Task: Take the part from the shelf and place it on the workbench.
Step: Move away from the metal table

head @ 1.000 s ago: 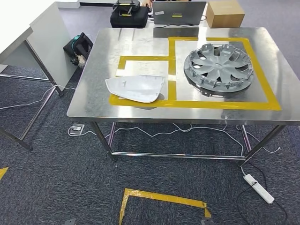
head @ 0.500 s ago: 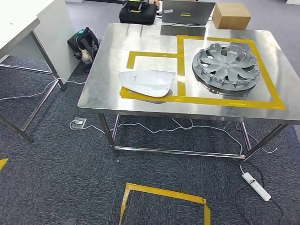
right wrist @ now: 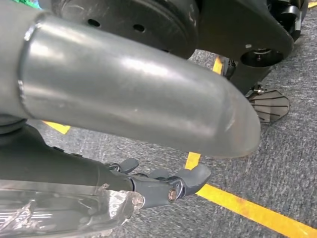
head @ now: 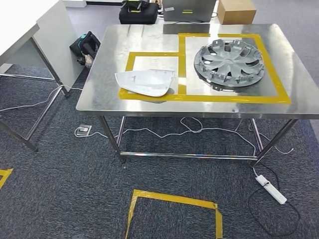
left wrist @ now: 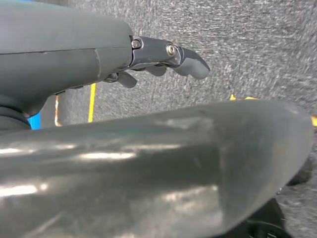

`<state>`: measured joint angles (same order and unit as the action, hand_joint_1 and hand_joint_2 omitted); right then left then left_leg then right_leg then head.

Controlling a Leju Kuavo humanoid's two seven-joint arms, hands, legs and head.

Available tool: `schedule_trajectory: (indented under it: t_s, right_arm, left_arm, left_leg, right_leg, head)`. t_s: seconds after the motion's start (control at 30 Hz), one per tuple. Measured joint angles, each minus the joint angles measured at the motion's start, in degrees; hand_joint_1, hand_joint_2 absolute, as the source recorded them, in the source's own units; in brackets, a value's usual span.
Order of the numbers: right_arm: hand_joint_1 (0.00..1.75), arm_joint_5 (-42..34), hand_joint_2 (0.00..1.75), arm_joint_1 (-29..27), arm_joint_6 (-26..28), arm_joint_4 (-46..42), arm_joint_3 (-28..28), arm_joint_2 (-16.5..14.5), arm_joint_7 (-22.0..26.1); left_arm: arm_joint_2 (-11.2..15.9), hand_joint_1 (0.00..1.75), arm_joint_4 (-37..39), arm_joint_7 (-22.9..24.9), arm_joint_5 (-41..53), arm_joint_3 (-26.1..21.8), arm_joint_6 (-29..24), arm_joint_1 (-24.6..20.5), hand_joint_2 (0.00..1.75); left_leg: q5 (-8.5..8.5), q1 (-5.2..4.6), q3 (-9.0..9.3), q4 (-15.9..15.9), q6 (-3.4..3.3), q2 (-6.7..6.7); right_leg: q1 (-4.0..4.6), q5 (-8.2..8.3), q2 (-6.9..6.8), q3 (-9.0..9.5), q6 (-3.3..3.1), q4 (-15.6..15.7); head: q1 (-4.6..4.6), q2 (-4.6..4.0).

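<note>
- Head view: workbench [head: 105,84] dead ahead at 12 o'clock, steel top with yellow tape boxes. White part [head: 144,82] lies flat on it, straddling the near-left edge of the small taped box, long axis running 9-to-3 across the bench, pointed end at 9.
- Hubcap [head: 229,62] sits in the big box at 3 o'clock from the part, apart from it.
- My read: the white part is the task's thing and already lies on the bench, so placing looks done or nearly so. Not certain, no shelf in frame to check against.
- Taped floor square [head: 175,214] at 6 o'clock, well short of the bench. Power strip [head: 271,189] on the carpet at 4 o'clock.
- Left wrist view: left hand [left wrist: 164,57] hangs over carpet, fingers straight and close together, nothing in them; thumb side hidden behind the arm, so grip state is a best guess.
- Right wrist view: right hand [right wrist: 164,183] likewise over carpet near a yellow floor line, fingers out and loosely apart, holding nothing.
- Key relation: part lies up and ahead of both hanging hands, slightly left of centre, so left arm is likely the nearer one.
</note>
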<state>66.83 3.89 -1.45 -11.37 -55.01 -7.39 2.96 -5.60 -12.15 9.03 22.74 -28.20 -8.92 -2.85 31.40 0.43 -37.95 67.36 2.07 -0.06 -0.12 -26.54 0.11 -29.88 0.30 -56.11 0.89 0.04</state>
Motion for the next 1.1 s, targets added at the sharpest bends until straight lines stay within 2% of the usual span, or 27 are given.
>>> schedule_trajectory:
  t_s: [0.03,0.07,0.1,0.13,0.17,0.23,0.27,0.37,0.4,0.43,0.5,0.53,0.57,0.6,0.63,0.67,0.7,0.73,0.77,0.83,0.9,0.93,0.97,1.03,1.07,1.1]
  right_arm:
    - [0.00,0.0,0.00,0.0,0.2,0.0,0.0,0.0,1.1]
    - [0.00,-0.1,0.00,0.0,0.4,0.0,0.0,0.0,2.6]
    - [0.00,-0.2,0.00,0.0,0.5,0.0,0.0,0.0,3.9]
    - [0.00,-0.3,0.00,0.1,0.6,0.0,0.0,0.0,5.2]
    - [0.00,-0.3,0.00,0.3,0.6,0.0,0.0,0.0,6.2]
    - [0.00,-0.2,0.00,0.7,0.5,0.0,0.0,0.0,6.8]
    - [0.00,-0.2,0.00,0.9,0.4,0.0,0.0,0.0,6.5]
    - [0.00,-0.1,0.00,0.9,0.2,0.0,0.0,0.0,4.1]
    - [0.00,-0.2,0.00,0.7,0.2,0.0,0.0,0.1,3.3]
    - [0.00,-0.2,0.00,0.5,0.2,0.0,0.0,0.1,2.7]
    - [0.00,-0.1,0.00,0.1,0.2,0.0,0.0,0.1,2.6]
    - [0.00,-0.1,0.00,0.1,0.1,0.0,0.0,0.1,2.7]
    - [0.00,-0.1,0.00,0.0,0.1,0.0,0.0,0.0,3.0]
    - [0.00,0.0,0.00,0.0,0.1,0.0,0.0,0.0,3.2]
    - [0.00,0.0,0.00,0.0,0.1,0.0,0.0,0.0,3.4]
    - [0.00,0.0,0.00,0.1,0.2,0.0,0.0,0.1,3.5]
    - [0.00,0.1,0.00,0.2,0.3,0.0,0.0,0.1,3.6]
    - [0.00,0.2,0.00,0.4,0.4,0.0,0.0,0.1,3.6]
    - [0.00,0.2,0.00,0.5,0.4,0.0,0.0,0.1,3.7]
    - [0.00,0.0,0.00,0.5,0.5,0.0,0.0,0.1,4.0]
    - [0.00,-0.2,0.00,0.4,0.7,0.0,0.0,0.1,4.4]
    - [0.00,-0.2,0.00,0.4,0.8,0.0,0.0,0.1,4.6]
    - [0.00,-0.3,0.00,0.4,0.8,0.0,0.0,0.1,4.8]
    - [0.00,-0.3,0.00,0.4,0.9,0.0,0.0,0.1,4.8]
    - [0.00,-0.3,0.00,0.3,0.9,0.0,0.0,0.1,4.7]
    - [0.00,-0.3,0.00,0.3,0.9,0.0,0.0,0.1,4.5]
  left_arm:
    - [0.0,0.00,0.0,0.0,0.6,0.2,0.3,0.0,0.00]
    - [-0.1,0.00,0.0,-0.2,1.2,0.4,0.6,0.0,0.00]
    - [-0.2,0.00,0.0,-0.4,1.8,0.7,0.9,0.1,0.00]
    - [-0.2,0.00,0.0,-0.7,2.5,1.0,1.1,0.0,0.00]
    - [-0.3,0.00,0.0,-1.1,3.1,1.4,1.3,-0.1,0.00]
    - [-0.4,0.00,0.0,-1.8,4.2,2.3,1.5,-0.4,0.00]
    - [-0.6,0.00,0.0,-2.1,4.5,2.6,1.6,-0.5,0.00]
    - [-0.9,0.00,0.0,-2.4,5.0,3.3,1.8,-0.5,0.00]
    - [-1.0,0.00,0.0,-2.0,5.1,3.4,1.8,-0.5,0.00]
    - [-1.0,0.00,0.0,-1.7,5.2,3.4,1.9,-0.4,0.00]
    - [-1.1,0.00,0.0,-1.2,5.5,3.6,1.9,-0.4,0.00]
    - [-1.2,0.00,0.0,-1.2,5.6,3.7,1.9,-0.3,0.00]
    - [-1.2,0.00,0.0,-1.3,5.8,3.8,2.0,-0.3,0.00]
    - [-1.2,0.00,0.0,-1.6,6.0,3.9,2.2,-0.2,0.00]
    - [-1.3,0.00,0.0,-1.9,6.1,4.0,2.3,-0.2,0.00]
    - [-1.4,0.00,0.0,-2.2,6.3,4.1,2.4,-0.3,0.00]
    - [-1.4,0.00,0.0,-2.4,6.4,4.2,2.5,-0.3,0.00]
    - [-1.5,0.00,0.0,-2.5,6.5,4.3,2.4,-0.3,0.00]
    - [-1.5,0.00,0.0,-2.6,6.4,4.4,2.3,-0.3,0.00]
    - [-1.5,0.00,0.0,-2.7,5.7,4.3,1.8,-0.4,0.00]
    - [-1.6,0.00,0.0,-2.7,5.2,4.3,1.5,-0.3,0.00]
    - [-1.6,0.00,0.0,-2.6,5.3,4.3,1.5,-0.3,0.00]
    - [-1.6,0.00,0.0,-2.5,5.4,4.3,1.5,-0.3,0.00]
    - [-1.6,0.00,0.0,-2.3,5.7,4.3,1.5,-0.2,0.00]
    - [-1.6,0.00,0.0,-2.4,5.9,4.3,1.5,-0.2,0.00]
    - [-1.6,0.00,0.0,-2.5,6.0,4.3,1.5,-0.1,0.00]
  left_leg:
    - [1.45,0.01,-1.11,3.3,0.06,0.00]
    - [1.86,0.01,-1.34,4.9,0.05,0.00]
    - [1.18,0.01,-0.48,4.2,-0.03,0.00]
    - [-0.32,0.01,1.49,1.2,-0.17,0.00]
    - [-2.03,0.01,4.21,-3.1,-0.37,0.01]
    - [-4.05,-0.06,8.39,-10.5,-0.85,-0.01]
    - [-4.33,-0.13,9.19,-12.1,-1.11,-0.02]
    - [-4.90,-0.26,8.60,-12.3,-2.20,0.00]
    - [-5.21,-0.20,8.33,-12.4,-2.64,0.02]
    - [-5.54,-0.11,7.99,-12.4,-3.03,0.05]
    - [-6.12,-0.12,7.19,-12.4,-3.41,0.08]
    - [-6.41,-0.15,6.77,-12.4,-3.44,0.11]
    - [-6.71,-0.19,6.37,-12.3,-3.42,0.14]
    - [-6.98,-0.20,6.03,-12.3,-3.35,0.15]
    - [-7.21,-0.18,5.77,-12.3,-3.24,0.14]
    - [-7.40,-0.17,5.59,-12.2,-3.08,0.11]
    - [-7.57,-0.28,5.43,-12.1,-2.85,0.08]
    - [-7.73,-0.40,5.31,-11.9,-2.57,0.06]
    - [-7.91,-0.51,5.22,-11.8,-2.27,0.05]
    - [-8.29,-0.51,5.09,-11.8,-1.67,0.05]
    - [-7.55,-0.36,4.62,-11.1,-1.08,0.03]
    - [-6.08,-0.33,3.82,-9.3,-0.79,0.03]
    - [-3.91,-0.29,2.52,-6.3,-0.52,0.03]
    - [0.47,-0.25,-0.71,1.7,-0.19,0.03]
    - [1.45,-0.24,-1.62,4.4,-0.15,0.03]
    - [1.29,-0.24,-1.53,5.1,-0.18,0.03]
  right_leg:
    - [0.03,0.32,-0.03,-0.48,0.00,0.0]
    - [0.06,0.62,-0.06,-0.93,0.04,-0.1]
    - [0.07,0.88,-0.07,-1.30,0.11,-0.1]
    - [0.07,1.11,-0.05,-1.59,0.24,-0.1]
    - [0.07,1.33,-0.03,-1.79,0.43,-0.2]
    - [0.32,1.69,-0.03,-2.22,0.95,-0.4]
    - [0.41,1.88,-0.06,-2.41,1.26,-0.5]
    - [0.28,2.08,-0.06,-3.08,2.24,-0.8]
    - [0.20,1.12,-0.03,-3.67,2.58,-1.8]
    - [0.14,-0.59,-0.01,-4.69,2.87,-4.0]
    - [0.06,-5.29,0.00,-7.63,3.34,-11.4]
    - [0.02,-7.01,-0.01,-8.87,3.48,-15.1]
    - [0.01,-7.75,-0.01,-9.30,3.56,-17.1]
    - [0.00,-7.42,-0.02,-8.61,3.59,-16.9]
    - [-0.03,-6.12,-0.03,-6.66,3.55,-14.3]
    - [-0.07,-4.44,-0.03,-3.84,3.48,-10.0]
    - [-0.09,-3.33,-0.03,-1.15,3.40,-5.5]
    - [-0.10,-2.53,0.07,0.80,3.14,-2.1]
    - [-0.06,-2.27,0.16,1.77,2.84,-0.2]
    - [0.10,-2.09,0.33,1.58,2.01,0.1]
    - [0.02,-1.57,0.19,1.32,1.16,0.0]
    - [-0.09,-1.20,0.12,1.15,0.74,0.0]
    - [-0.16,-0.84,0.06,0.89,0.43,0.0]
    - [-0.12,-0.24,0.01,0.12,0.18,0.0]
    - [-0.10,-0.02,-0.02,-0.24,0.19,0.0]
    - [-0.08,0.14,-0.04,-0.50,0.25,-0.1]
  head:
    - [-0.02,0.00]
    - [-0.01,0.00]
    - [-0.03,0.00]
    - [-0.02,0.00]
    - [-0.01,0.00]
    - [-0.06,0.00]
    - [-0.07,0.00]
    - [-0.07,0.00]
    - [-0.20,0.00]
    - [-0.31,0.00]
    - [-0.57,0.00]
    - [-0.57,0.00]
    - [-0.56,0.00]
    - [-0.57,0.00]
    - [-0.56,0.00]
    - [-0.58,0.00]
    - [-0.60,0.00]
    - [-0.53,0.00]
    - [-0.41,0.00]
    - [-0.19,0.00]
    - [-0.16,0.00]
    - [-0.04,0.00]
    - [0.05,0.00]
    - [0.24,0.00]
    - [0.23,0.00]
    - [0.24,0.00]
